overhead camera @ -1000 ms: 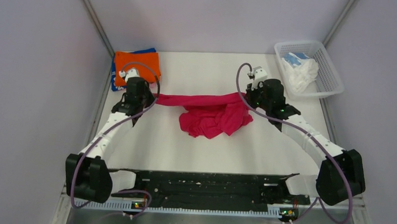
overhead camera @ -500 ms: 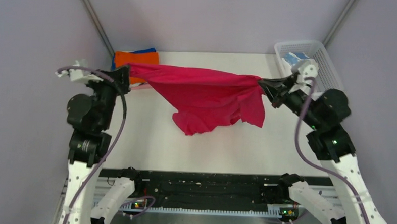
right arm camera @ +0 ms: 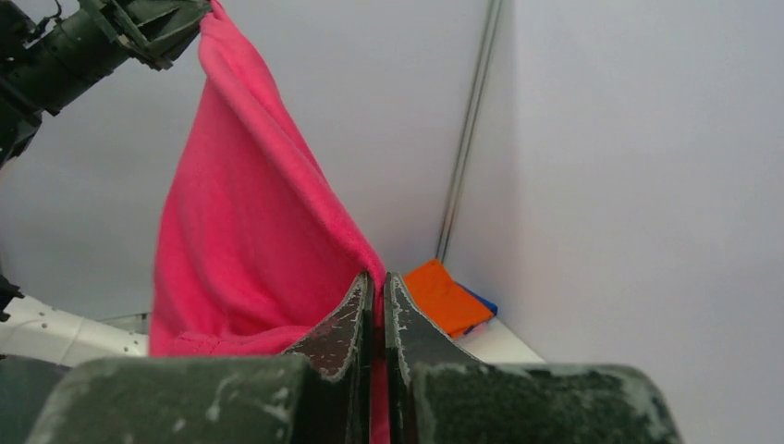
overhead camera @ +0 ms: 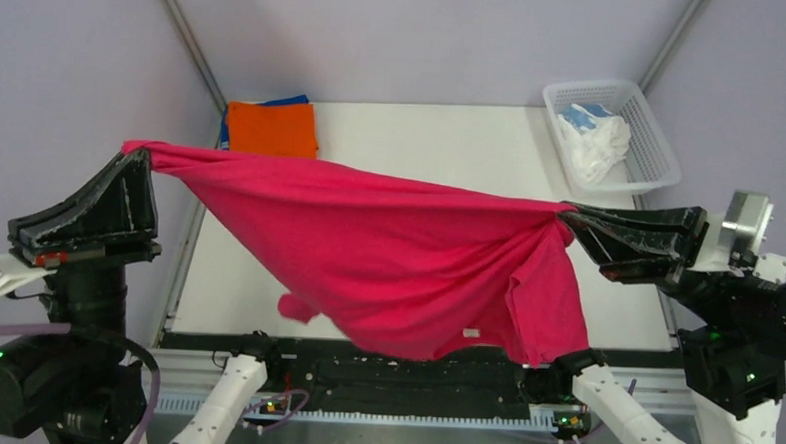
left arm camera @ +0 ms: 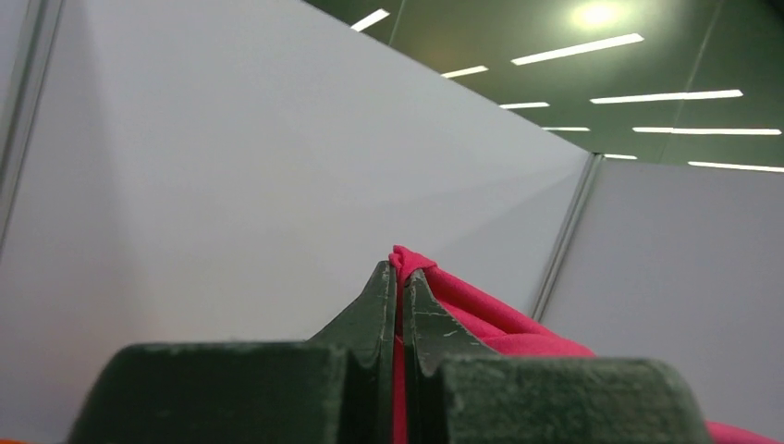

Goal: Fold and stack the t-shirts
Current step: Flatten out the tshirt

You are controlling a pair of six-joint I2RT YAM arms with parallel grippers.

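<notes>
The crimson-pink t-shirt hangs stretched in the air between my two grippers, high above the table. My left gripper is shut on its left corner; the cloth shows pinched between the jaws in the left wrist view. My right gripper is shut on its right corner, with cloth between the jaws in the right wrist view. A folded orange t-shirt lies on a blue one at the table's far left corner; the orange one also shows in the right wrist view.
A white mesh basket at the far right holds a white and light-blue t-shirt. The white table is walled by grey panels on three sides.
Both arms have risen high and moved towards the camera and apart, lifting the crimson-pink t-shirt off the table and spreading it wide.
</notes>
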